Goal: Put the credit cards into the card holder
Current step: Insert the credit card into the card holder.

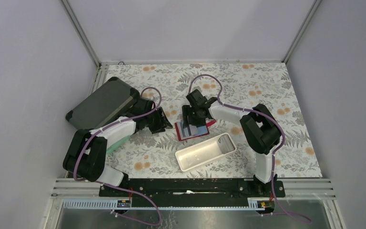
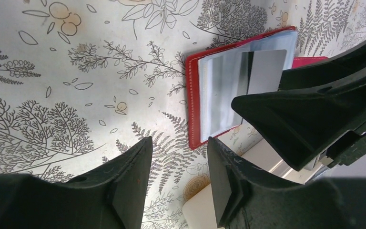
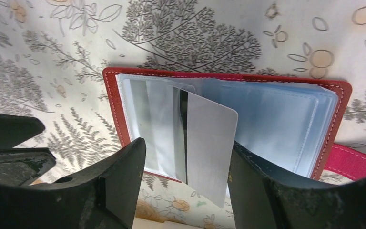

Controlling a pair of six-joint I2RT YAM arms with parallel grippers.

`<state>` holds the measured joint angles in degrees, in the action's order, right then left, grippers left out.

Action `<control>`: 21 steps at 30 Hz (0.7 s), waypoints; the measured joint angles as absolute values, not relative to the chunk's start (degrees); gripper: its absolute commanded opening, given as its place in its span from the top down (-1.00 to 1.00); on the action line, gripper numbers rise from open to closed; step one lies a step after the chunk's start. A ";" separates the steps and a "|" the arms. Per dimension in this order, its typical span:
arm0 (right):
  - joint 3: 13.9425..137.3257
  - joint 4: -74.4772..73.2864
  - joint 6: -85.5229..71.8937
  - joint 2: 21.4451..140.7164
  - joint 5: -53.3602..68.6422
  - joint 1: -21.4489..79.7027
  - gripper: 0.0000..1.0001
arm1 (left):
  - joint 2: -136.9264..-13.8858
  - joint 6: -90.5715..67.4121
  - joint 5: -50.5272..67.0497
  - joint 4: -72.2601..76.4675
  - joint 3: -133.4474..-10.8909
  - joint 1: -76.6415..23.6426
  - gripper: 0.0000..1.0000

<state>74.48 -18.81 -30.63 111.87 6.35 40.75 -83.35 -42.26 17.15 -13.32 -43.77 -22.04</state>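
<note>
The table [image 1: 267, 86], covered with a floral cloth, is taken up near its middle by the card holder [image 3: 112, 100], and every place here is given from that red wallet. A dark grey hard case [image 1: 105, 102] is seen well apart from the card holder on its left and somewhat farther back, lying tilted against the left arm. A long white tray [image 1: 205, 151] is set just beside the card holder on its near side, toward the arm bases; whether the two touch cannot be told. The card holder itself is laid open and flat on the table, its clear plastic sleeves turned upward and a red strap shown at one edge. The right tool [image 3: 186, 152] is held directly over the card holder with its jaws spread wide, one finger on each side of a card and a clear gap left at one finger, so the card is not clamped. The left tool [image 2: 178, 157] is kept low over the table just to the left of the card holder, its jaws parted at a middling width and nothing held between them. One credit card [image 3: 209, 143], light-coloured with a dark stripe, is seen standing up at a slant from the card holder's sleeves; how far it is tucked into a sleeve cannot be told.
</note>
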 measured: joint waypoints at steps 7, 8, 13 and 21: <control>76.29 -23.35 -26.24 112.14 1.06 41.41 -0.45 | -83.35 -44.93 16.23 -9.23 -42.37 -22.41 0.04; 76.55 -23.79 -25.58 112.27 0.54 41.56 -0.47 | -83.35 -45.08 16.12 -8.82 -42.37 -22.57 0.04; 78.28 -26.35 -21.69 113.03 -2.28 43.24 -0.60 | -83.35 -45.76 15.99 -6.79 -42.28 -23.75 0.04; 78.91 -28.75 -17.41 113.45 -7.79 44.93 -0.76 | -83.15 -46.63 15.16 -5.69 -41.32 -24.38 0.05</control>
<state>78.91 -28.75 -17.41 113.45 -7.79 44.93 -83.15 -46.63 15.16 -5.69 -41.32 -24.38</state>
